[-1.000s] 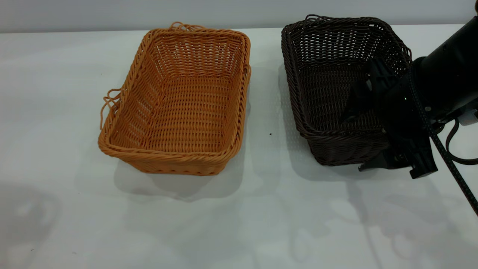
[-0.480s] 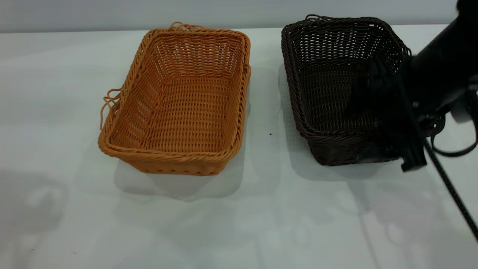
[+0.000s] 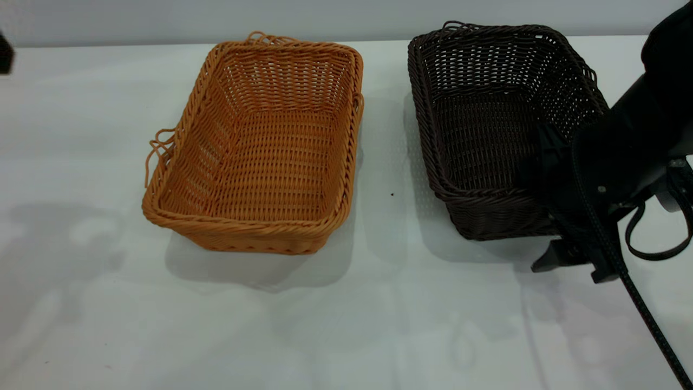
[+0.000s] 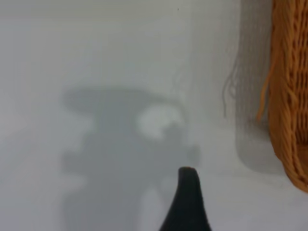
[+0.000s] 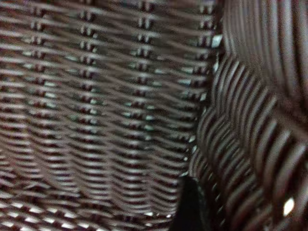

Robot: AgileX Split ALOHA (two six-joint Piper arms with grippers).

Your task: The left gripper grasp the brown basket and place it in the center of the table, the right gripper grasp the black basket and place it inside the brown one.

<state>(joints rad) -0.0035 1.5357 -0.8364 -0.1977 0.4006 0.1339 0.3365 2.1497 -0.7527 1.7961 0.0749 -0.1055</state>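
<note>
The brown basket (image 3: 260,151) stands upright left of the table's (image 3: 346,325) middle. The black basket (image 3: 487,130) stands upright to its right, a gap apart. My right gripper (image 3: 541,214) is partly shut at the black basket's near right corner. One finger is inside over the rim and the other finger (image 3: 547,262) is outside near the table. The right wrist view shows the dark weave (image 5: 96,120) close up and one finger (image 5: 190,207). Of my left gripper only a black bit (image 3: 2,54) shows at the far left edge. Its wrist view shows one finger (image 4: 187,197) over bare table, with the brown basket's side (image 4: 288,96) farther off.
A loose loop handle (image 3: 159,143) sticks out from the brown basket's left side. The right arm's black cable (image 3: 644,314) and strap loop (image 3: 658,246) hang beside the black basket. White table stretches in front of both baskets. A grey wall runs behind.
My right gripper has shifted back, then down and to the right at the black basket's near corner. A bit of the left arm has come into view at the far left. Both baskets stay put.
</note>
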